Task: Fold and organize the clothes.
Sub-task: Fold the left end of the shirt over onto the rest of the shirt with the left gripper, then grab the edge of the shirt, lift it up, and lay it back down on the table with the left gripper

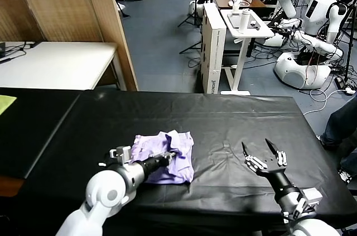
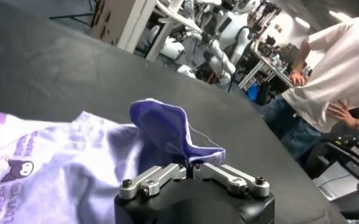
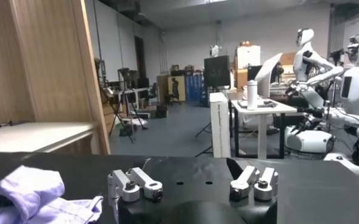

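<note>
Jaws of the left gripper (image 2: 191,172) are clenched on a raised fold of the light lavender-purple T-shirt of thin soft fabric (image 1: 167,155), which lies crumpled on the left half of the black-covered surface (image 1: 223,119), its paler printed side showing in the left wrist view. The shirt's long axis runs roughly across the surface, so the left arm is the nearer one. The right gripper (image 1: 265,154) hovers well apart to the right, jaws spread, holding nothing. Beyond stand white robots (image 1: 312,18).
</note>
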